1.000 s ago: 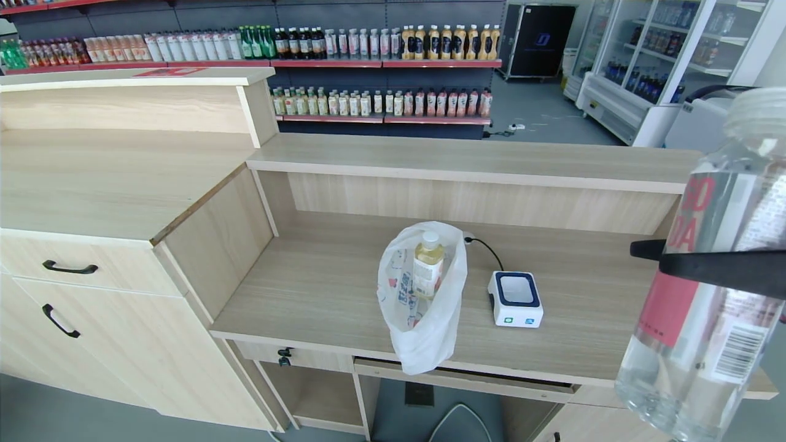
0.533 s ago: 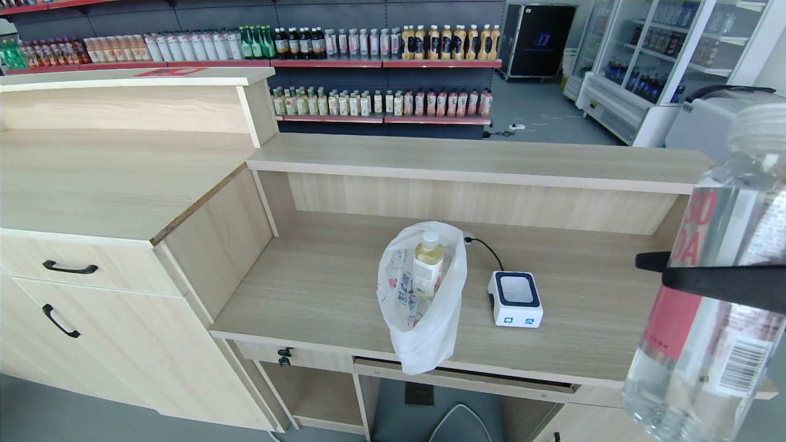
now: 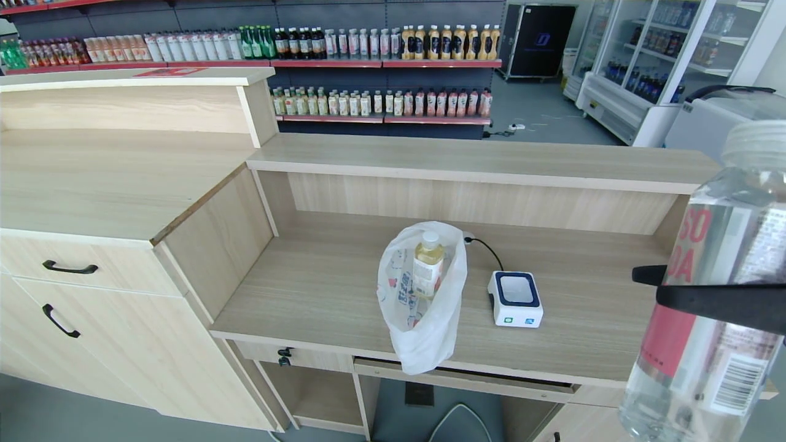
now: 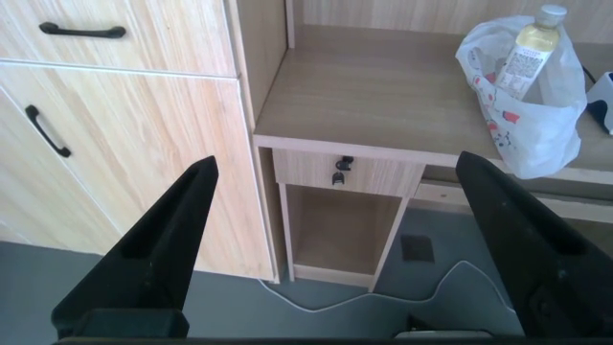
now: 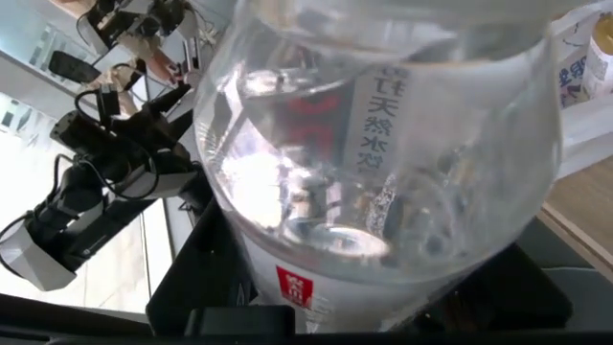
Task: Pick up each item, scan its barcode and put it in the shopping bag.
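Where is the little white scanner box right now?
The scanner sits on the lower wooden counter in the head view, just right of the white shopping bag, not touching it.

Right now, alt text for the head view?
The right end effector grips a clear water bottle close to the camera, at the right edge. Behind, on a wooden counter, a white shopping bag holds a yellow drink bottle, with a white scanner just to its right.
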### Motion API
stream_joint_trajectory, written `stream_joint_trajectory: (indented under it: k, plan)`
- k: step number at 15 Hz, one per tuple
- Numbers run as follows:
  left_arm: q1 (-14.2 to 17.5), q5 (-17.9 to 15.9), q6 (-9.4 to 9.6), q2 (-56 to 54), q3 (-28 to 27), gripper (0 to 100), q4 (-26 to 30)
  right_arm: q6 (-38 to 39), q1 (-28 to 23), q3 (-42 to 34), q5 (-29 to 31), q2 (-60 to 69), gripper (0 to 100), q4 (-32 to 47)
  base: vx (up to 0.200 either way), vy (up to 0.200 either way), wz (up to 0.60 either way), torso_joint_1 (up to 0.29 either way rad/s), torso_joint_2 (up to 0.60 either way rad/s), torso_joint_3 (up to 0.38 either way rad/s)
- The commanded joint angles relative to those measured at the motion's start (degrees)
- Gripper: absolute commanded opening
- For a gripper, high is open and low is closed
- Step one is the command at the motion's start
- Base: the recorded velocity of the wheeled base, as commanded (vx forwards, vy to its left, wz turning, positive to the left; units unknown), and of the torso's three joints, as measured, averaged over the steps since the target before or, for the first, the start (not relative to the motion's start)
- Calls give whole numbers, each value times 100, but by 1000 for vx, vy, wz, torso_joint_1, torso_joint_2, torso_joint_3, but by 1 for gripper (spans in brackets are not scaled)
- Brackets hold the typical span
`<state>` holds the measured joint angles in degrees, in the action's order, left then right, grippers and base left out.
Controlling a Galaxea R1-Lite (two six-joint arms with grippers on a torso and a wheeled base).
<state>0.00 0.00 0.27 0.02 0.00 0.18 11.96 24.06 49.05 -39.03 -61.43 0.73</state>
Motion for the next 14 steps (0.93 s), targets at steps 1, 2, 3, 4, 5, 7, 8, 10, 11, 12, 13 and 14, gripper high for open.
stream_joint_trajectory:
  k: [1, 2, 3, 4, 5, 7, 8, 10, 11, 12, 13, 14]
  plan:
    - [0, 0, 0, -2, 0, 100, -1, -1, 28, -1, 1, -36, 0, -3, 0, 0, 0, 0, 0, 0]
    - [0, 0, 0, -2, 0, 100, -1, -1, 37, -1, 1, -36, 0, -3, 0, 0, 0, 0, 0, 0]
    - [0, 0, 0, -2, 0, 100, -1, -1, 37, -1, 1, -36, 0, -3, 0, 0, 0, 0, 0, 0]
    - [0, 0, 0, -2, 0, 100, -1, -1, 37, -1, 1, -36, 0, -12, 0, 0, 0, 0, 0, 0]
    - [0, 0, 0, -2, 0, 100, -1, -1, 37, -1, 1, -36, 0, -12, 0, 0, 0, 0, 0, 0]
    - [0, 0, 0, -2, 0, 100, -1, -106, 28, 16, 45, -80, 0, -82, 0, 0, 0, 0, 0, 0]
    - [0, 0, 0, -2, 0, 100, -1, -475, -25, 34, 282, -212, 0, -346, 0, 0, 0, 0, 0, 0]
    - [0, 0, 0, -2, 0, 100, -1, -1644, -411, -159, 1258, -809, 0, -1541, 0, 0, 0, 0, 0, 0]
    - [0, 0, 0, -2, 0, 100, -1, -1943, -631, -309, 1425, -1055, 0, -2183, 0, 0, 0, 0, 0, 0]
    - [0, 0, 0, -2, 0, 100, -1, -2620, -1237, -739, 1486, -1750, 0, -3879, 0, 0, 0, 0, 0, 0]
    - [0, 0, 0, -2, 0, 100, -1, -3270, -1642, -1065, 1478, -2321, 0, -5162, 0, 0, 0, 0, 0, 0]
    - [0, 0, 0, -2, 0, 100, -1, -3824, -1967, -1302, 1460, -2796, 0, -6102, 0, 0, 0, 0, 0, 0]
